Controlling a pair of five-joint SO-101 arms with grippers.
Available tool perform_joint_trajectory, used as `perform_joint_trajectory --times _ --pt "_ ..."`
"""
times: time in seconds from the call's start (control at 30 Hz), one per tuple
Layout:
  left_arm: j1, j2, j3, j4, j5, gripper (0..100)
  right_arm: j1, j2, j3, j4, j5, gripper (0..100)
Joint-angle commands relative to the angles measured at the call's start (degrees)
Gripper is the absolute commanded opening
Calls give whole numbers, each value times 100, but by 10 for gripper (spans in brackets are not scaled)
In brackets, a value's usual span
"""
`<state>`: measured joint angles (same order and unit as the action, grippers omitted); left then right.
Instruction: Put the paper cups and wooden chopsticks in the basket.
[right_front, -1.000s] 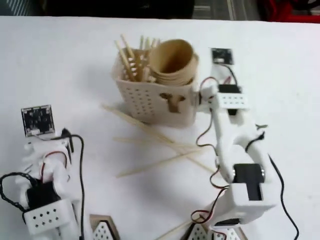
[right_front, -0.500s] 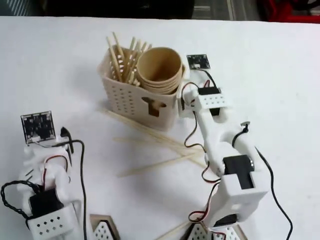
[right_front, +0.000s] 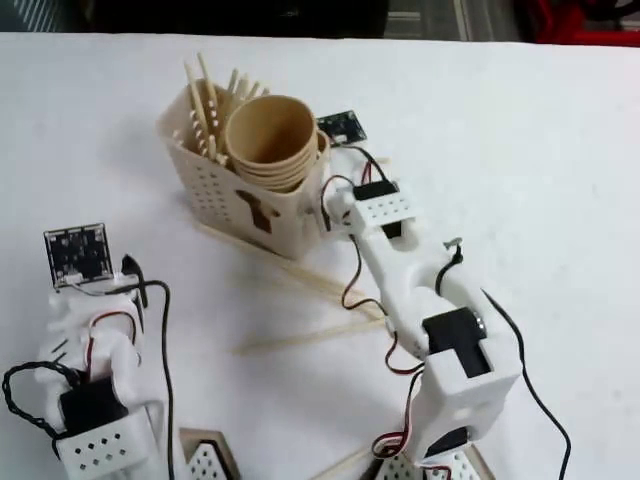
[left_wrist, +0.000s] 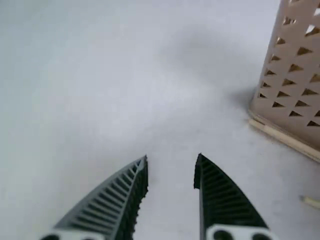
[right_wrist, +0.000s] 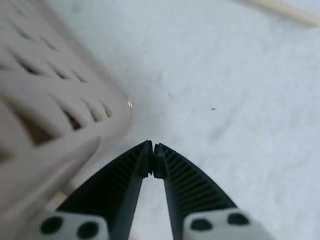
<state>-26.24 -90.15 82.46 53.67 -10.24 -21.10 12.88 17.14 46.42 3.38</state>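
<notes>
Basket (right_front: 240, 200) stood on white desk (right_front: 520, 130), nearer far edge. Stack of paper cups (right_front: 272, 140) sat inside it, with bundle of chopsticks (right_front: 200, 100) upright beside cups in same basket. Several loose chopsticks (right_front: 300, 337) lay on desk in front of basket, one along its base. Right end effector (right_wrist: 151, 147) closed on nothing, tips low over desk just beside basket wall. Left end effector (left_wrist: 170, 165) open and empty, above bare desk, apart from basket.
</notes>
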Motion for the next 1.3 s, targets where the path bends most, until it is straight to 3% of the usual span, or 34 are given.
perform_joint_trajectory --times 0.0,0.27,0.6,0.83,1.03,1.27 --pt "-31 -92 -9 -44 -79 162 382 -163 -264 -48 70 18" --pt "-31 -92 0 -44 -79 162 1464 -207 -1415 330 79 18" --pt "-31 -92 9 -44 -79 162 971 681 -2980 321 -70 134" --pt "-31 -92 18 -35 -88 163 936 2167 -4484 514 -1319 138" --pt "-31 -92 18 -26 -88 164 866 3029 -5996 1798 -2259 141" --pt "-31 -92 18 -18 -88 164 796 3996 -7648 2536 -3130 235"
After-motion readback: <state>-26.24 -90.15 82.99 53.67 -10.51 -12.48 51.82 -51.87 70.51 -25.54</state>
